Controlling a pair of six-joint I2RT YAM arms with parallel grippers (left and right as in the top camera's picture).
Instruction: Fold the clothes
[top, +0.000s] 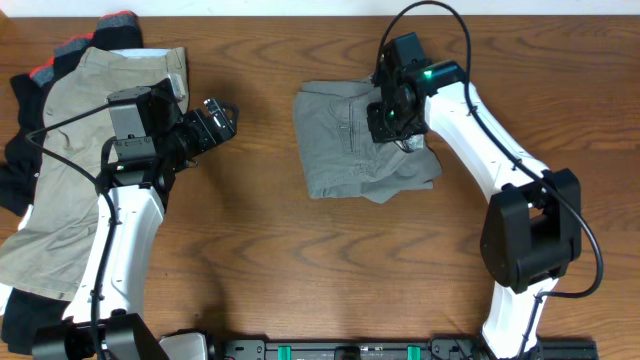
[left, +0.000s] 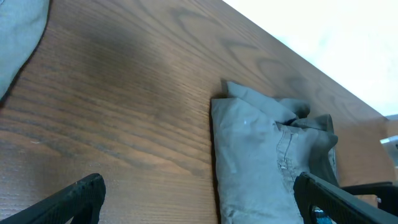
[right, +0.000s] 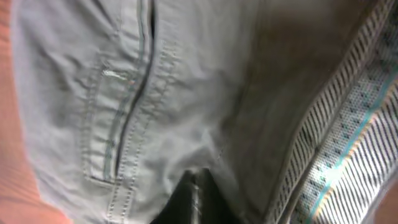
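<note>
Grey shorts (top: 345, 145) are pressed mid-fold at centre frame by the right hand (top: 385, 120), whose grip cannot be told; the left hand (top: 225, 118) is held released. Squaring the rumpled lower-right edge is likely needed next.

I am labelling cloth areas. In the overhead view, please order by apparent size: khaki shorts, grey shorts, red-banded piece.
1. khaki shorts, largest.
2. grey shorts, folded.
3. red-banded piece, smallest as seen; the khaki shorts cover part of it.

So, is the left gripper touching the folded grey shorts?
Apart. The overhead view shows bare wood between the left gripper and the grey shorts.
</note>
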